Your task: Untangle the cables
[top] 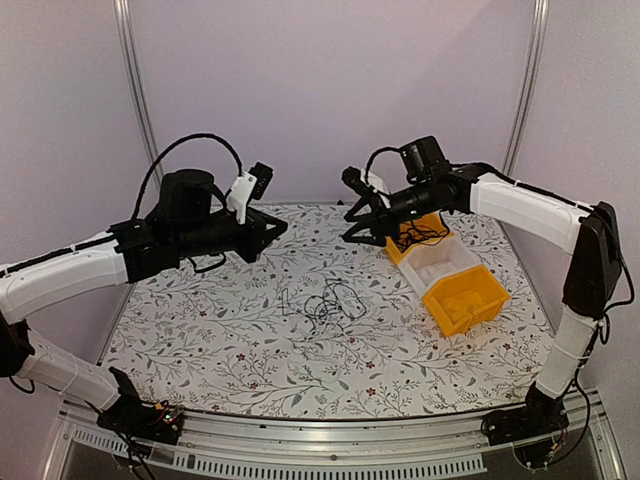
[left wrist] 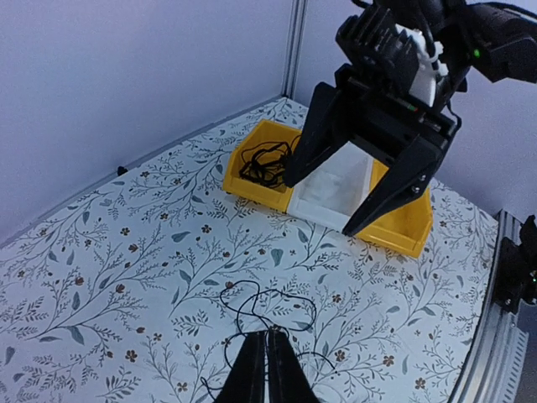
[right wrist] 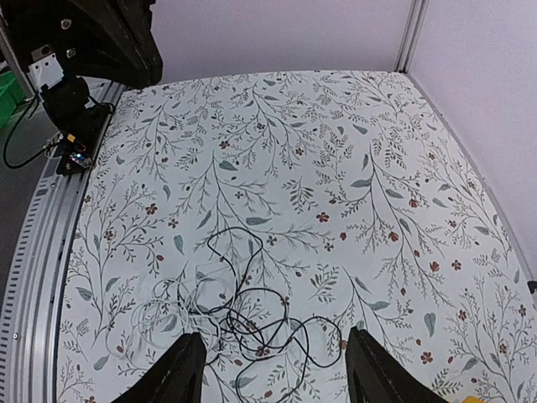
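Right, the loose tangle of cables (top: 325, 300) lies on the table left of the yellow bin (top: 445, 308), near it but not touching. Its spread runs roughly left-right, i.e. straight away from the bin's left wall. A second black bundle (top: 420, 237) sits inside the bin's far compartment.

Right gripper (right wrist: 273, 369) hovers above the bin's far-left corner with its jaws wide apart and nothing in them. The tangle is down and ahead, framed between its fingers. Left gripper (left wrist: 268, 369) hangs on the far side of the tangle from the bin, jaws fully closed and empty, with a black loop just past its tips.

Both are about equally near. My call is that the left goes first, though the right's already spread for a pinch.
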Controlling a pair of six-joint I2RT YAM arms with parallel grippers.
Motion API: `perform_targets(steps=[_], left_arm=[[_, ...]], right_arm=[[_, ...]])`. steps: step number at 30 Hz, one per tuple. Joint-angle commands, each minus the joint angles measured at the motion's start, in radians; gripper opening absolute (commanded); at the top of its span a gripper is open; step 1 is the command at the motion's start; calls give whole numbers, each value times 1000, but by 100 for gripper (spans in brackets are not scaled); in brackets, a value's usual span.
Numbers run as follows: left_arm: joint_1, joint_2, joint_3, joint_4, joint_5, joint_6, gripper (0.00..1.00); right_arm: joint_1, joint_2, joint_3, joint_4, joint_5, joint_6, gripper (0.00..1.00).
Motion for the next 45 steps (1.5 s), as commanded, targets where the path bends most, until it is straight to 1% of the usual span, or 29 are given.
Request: perform_targets(steps=[1,3,4,5,6,7,8,10,12,14,17,19,22,25,27,28,30,31,33,35,38,39,42,45], left_arm=[[10,-56,-51,76,23,44,0],[10,-58,-48,48,-32,19,0],[11,-54,-44,16,-97,-14,3],[13,-53,-45,-19,-178,-63,12],[18,-55,-53,-55,-252,-108,23],[24,-64,-76,-69,-285,-146,33],[32,-73,-113,-60,-275,-168,40],[43,-76,-179,-19,-215,-216,50],[53,-48,-226,10,-164,-264,52],[56,7,-240,38,-123,-301,49],[61,119,-217,43,-91,-325,41],[66,184,-194,52,-52,-331,39],[75,257,-168,74,-18,-335,39],[89,327,-137,72,0,-342,33],[97,356,-121,82,24,-340,28],[98,368,-117,91,37,-339,23],[102,378,-104,92,55,-335,9],[103,375,-100,93,62,-328,5],[103,357,-97,99,68,-309,0],[102,316,-100,110,91,-274,0],[98,214,-108,166,148,-212,0],[96,178,-114,178,164,-194,0],[92,80,-117,190,172,-150,0],[92,35,-91,162,192,-109,0]], right_arm=[[84,55,131,-24,26,30,63],[114,84,153,-2,62,38,63],[122,98,159,5,80,39,63],[129,128,163,10,93,46,63],[135,150,169,9,106,52,62],[141,181,173,4,120,56,61],[150,206,177,1,146,52,61],[167,268,174,11,217,17,59],[173,311,169,40,281,11,57],[174,337,169,60,314,25,56],[174,349,167,54,322,47,55],[174,337,148,48,327,47,55],[173,305,96,60,344,41,55],[173,287,49,81,339,40,56],[174,294,48,83,333,41,56],[173,299,52,82,331,42,56],[173,311,61,80,321,50,56],[174,312,63,80,315,54,56],[172,305,66,82,309,58,56],[175,292,70,84,313,58,56],[172,252,77,83,293,57,57],[172,237,82,83,286,53,58],[172,173,101,92,269,46,68],[171,115,121,106,237,31,73]])
